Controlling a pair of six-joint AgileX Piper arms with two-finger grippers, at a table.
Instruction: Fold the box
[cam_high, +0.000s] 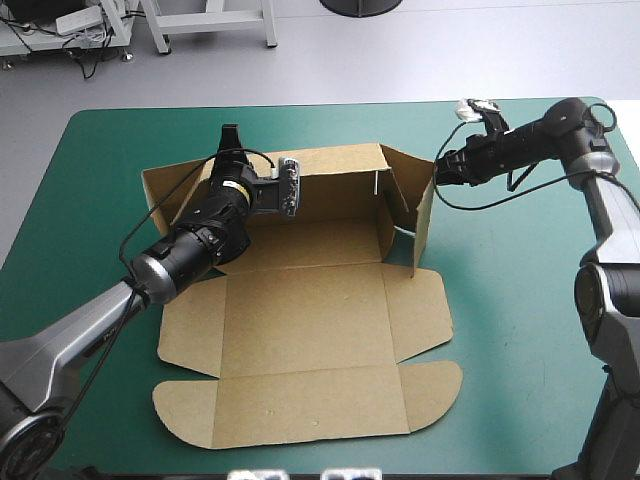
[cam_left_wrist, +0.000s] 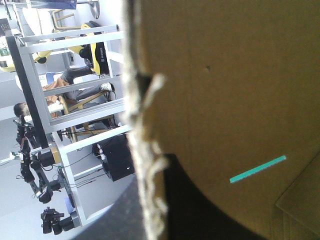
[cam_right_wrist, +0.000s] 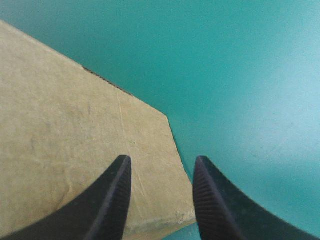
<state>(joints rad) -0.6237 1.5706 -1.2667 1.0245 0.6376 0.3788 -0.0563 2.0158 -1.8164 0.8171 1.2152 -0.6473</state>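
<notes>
Nearest the front edge of the table (cam_high: 520, 330), on its teal-green cover, the brown box (cam_high: 305, 340) lies as a cut sheet, its lid part flat and its rounded flaps spread to either side. Farther back the sheet turns up: a long rear wall stands along the far side, and a side wall stands at the right end. The left arm comes in from the left over the box's left half, and the left pincer (cam_high: 230, 142) sits at the top edge of the rear wall, toward its left end. In the left wrist view the ragged edge of the box (cam_left_wrist: 225, 75) runs up between the black fingers (cam_left_wrist: 200, 200), one on each face, so this pincer is clenched on the wall. Off to the right, the right pincer (cam_high: 441, 168) hangs just outside the raised side wall, close to its top corner. In the right wrist view its two fingers (cam_right_wrist: 112, 200) stand apart, released, with a corner of the box (cam_right_wrist: 60, 125) under one finger and reaching partly into the gap, and bare cover beside it; whether they touch the box cannot be told
</notes>
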